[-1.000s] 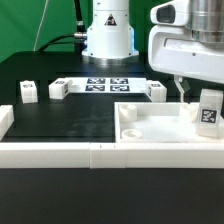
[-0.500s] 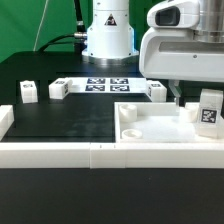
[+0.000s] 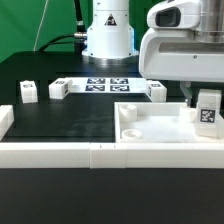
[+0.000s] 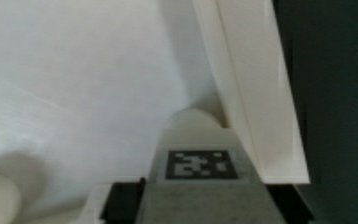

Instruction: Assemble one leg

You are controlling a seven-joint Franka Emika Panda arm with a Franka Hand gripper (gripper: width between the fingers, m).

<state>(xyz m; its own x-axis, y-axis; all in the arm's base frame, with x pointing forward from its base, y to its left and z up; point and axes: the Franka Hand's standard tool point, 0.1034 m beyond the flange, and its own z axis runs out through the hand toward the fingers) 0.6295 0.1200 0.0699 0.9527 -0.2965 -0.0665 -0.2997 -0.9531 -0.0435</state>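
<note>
The leg [image 3: 207, 112], a small white post with a black-and-white tag, stands upright at the exterior view's right, on the large white tray-like piece [image 3: 160, 128]. My gripper [image 3: 202, 98] has come down over the leg's top, and one finger [image 3: 187, 96] shows just beside it. In the wrist view the leg [image 4: 201, 160] fills the space between my two dark fingers [image 4: 126, 200], which lie against its sides. My gripper [image 4: 201, 206] is shut on the leg. The leg's base is hidden behind the tray's wall.
Three more small tagged posts stand on the black table: two at the exterior view's left [image 3: 27, 91] [image 3: 58, 89] and one near the middle [image 3: 156, 91]. The marker board [image 3: 105, 84] lies at the back. A white rail [image 3: 60, 152] runs along the front.
My gripper has closed on the leg. The leg has shifted slightly; the tray has not moved.
</note>
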